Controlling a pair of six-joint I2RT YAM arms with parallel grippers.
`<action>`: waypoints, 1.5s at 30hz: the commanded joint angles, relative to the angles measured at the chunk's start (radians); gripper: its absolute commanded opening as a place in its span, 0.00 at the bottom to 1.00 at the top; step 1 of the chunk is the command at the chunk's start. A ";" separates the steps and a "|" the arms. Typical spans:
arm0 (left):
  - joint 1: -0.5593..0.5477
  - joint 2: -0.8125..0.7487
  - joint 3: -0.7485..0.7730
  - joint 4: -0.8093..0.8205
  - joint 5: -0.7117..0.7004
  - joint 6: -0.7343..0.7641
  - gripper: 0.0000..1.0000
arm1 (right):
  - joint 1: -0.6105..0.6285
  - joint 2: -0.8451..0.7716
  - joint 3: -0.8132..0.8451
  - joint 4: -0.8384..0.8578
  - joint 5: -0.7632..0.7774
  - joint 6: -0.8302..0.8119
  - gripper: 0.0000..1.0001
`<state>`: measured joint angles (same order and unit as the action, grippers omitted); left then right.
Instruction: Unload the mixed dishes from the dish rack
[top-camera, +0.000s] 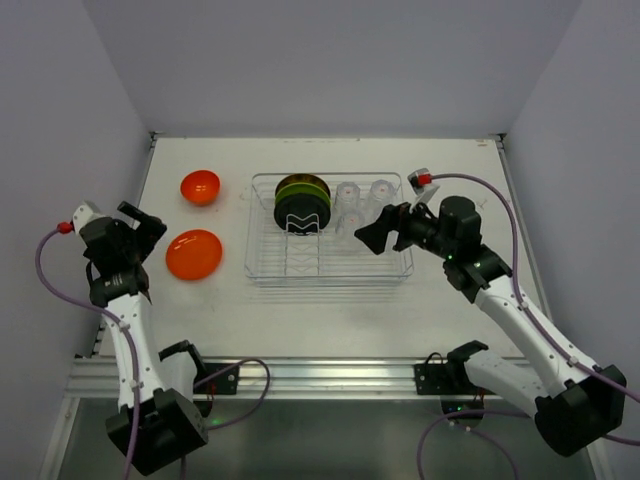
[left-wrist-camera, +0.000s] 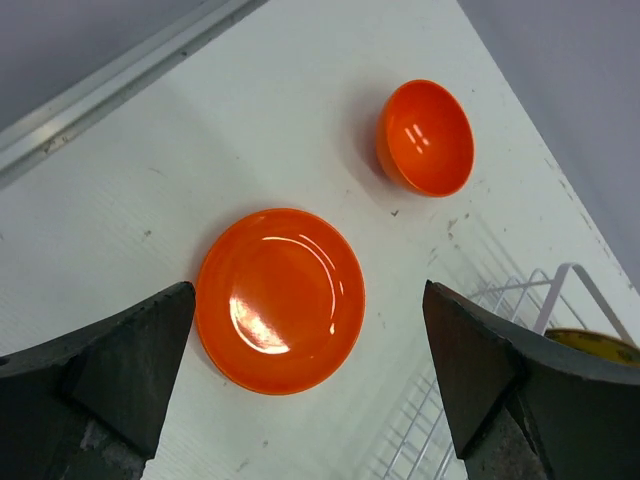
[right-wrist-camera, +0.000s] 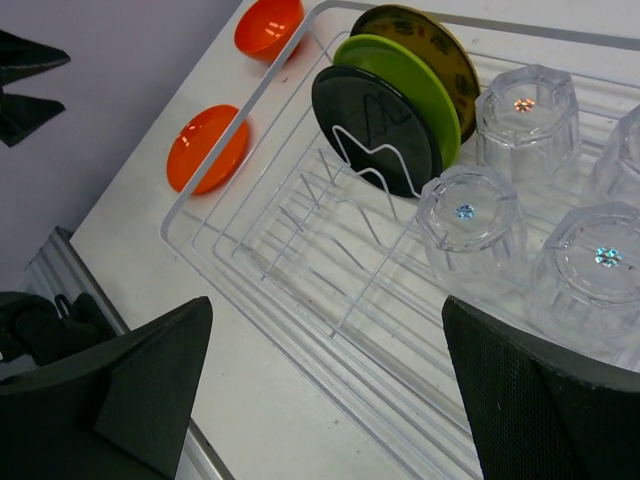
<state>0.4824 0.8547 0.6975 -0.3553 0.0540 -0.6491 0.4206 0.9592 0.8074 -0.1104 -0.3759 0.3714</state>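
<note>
The white dish rack (top-camera: 330, 276) stands mid-table. Three plates stand upright in its slots: black (right-wrist-camera: 375, 130), lime green (right-wrist-camera: 420, 75) and yellow-brown (right-wrist-camera: 440, 40). Several clear cups (right-wrist-camera: 470, 225) sit upside down in the rack's right half. An orange plate (left-wrist-camera: 280, 300) and an orange bowl (left-wrist-camera: 425, 137) lie on the table left of the rack. My left gripper (left-wrist-camera: 308, 292) is open to the left of the orange plate, holding nothing. My right gripper (right-wrist-camera: 328, 305) is open over the rack's near right part, beside the cups (top-camera: 365, 195), and empty.
The white table (top-camera: 330, 320) has walls at the back and both sides. An aluminium rail (top-camera: 330, 372) with both arm bases runs along the near edge. The rack's corner (left-wrist-camera: 520, 300) shows to the right of my left gripper.
</note>
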 joint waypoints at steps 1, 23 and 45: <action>-0.011 -0.069 0.097 -0.148 0.061 0.194 1.00 | 0.000 0.053 0.030 0.093 -0.106 -0.044 0.99; -0.472 -0.261 0.062 -0.129 -0.121 0.301 1.00 | 0.254 0.783 0.723 -0.239 0.302 -0.858 0.66; -0.501 -0.217 0.057 -0.123 -0.097 0.304 1.00 | 0.256 0.995 0.790 -0.166 0.141 -1.037 0.23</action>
<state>-0.0101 0.6376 0.7551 -0.5171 -0.0559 -0.3733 0.6735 1.9778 1.6161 -0.3378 -0.1661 -0.6098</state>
